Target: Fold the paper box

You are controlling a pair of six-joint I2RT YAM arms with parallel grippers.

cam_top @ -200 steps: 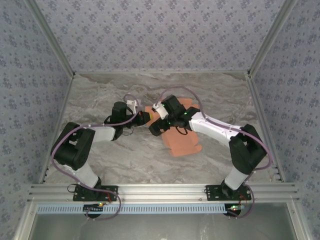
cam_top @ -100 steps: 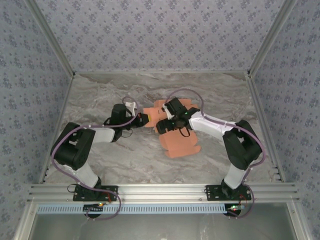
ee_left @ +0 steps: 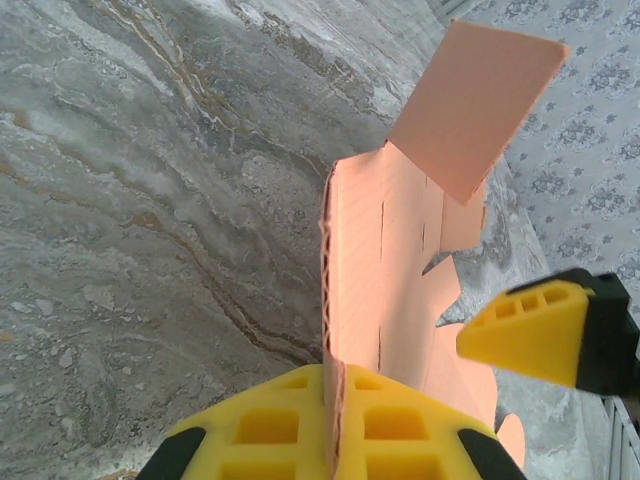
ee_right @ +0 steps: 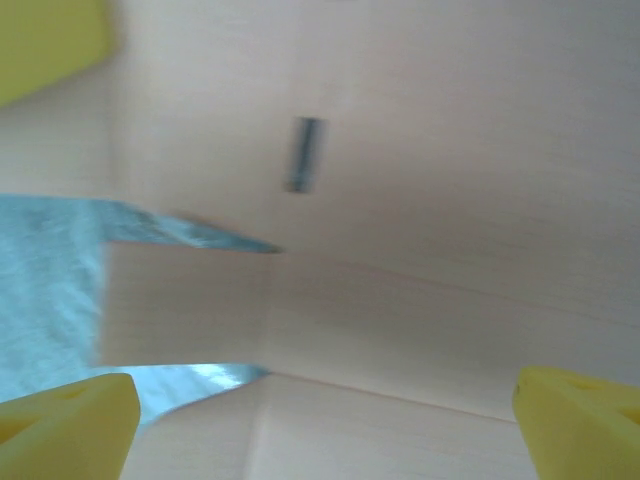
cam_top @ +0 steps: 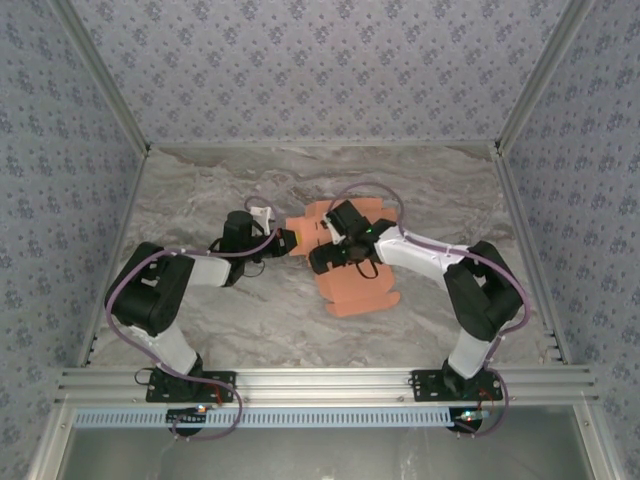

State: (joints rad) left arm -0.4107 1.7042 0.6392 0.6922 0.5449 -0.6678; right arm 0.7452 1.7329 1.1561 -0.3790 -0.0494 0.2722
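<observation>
One marble table [cam_top: 200, 190] carries two arms, left [cam_top: 160, 290] and right [cam_top: 470, 285], and a single paper box [cam_top: 358, 285], an unfolded salmon blank at the table's middle. Its long axis runs from the far left to the near right, the near end flat on the marble and the far end raised. Of the two pincers, the left gripper [ee_left: 333, 405] is clamped on the blank's raised edge, one flap [ee_left: 480, 100] sticking up beyond, while the right gripper [ee_right: 320, 430] hangs over the cardboard with fingers spread wide, holding nothing.
</observation>
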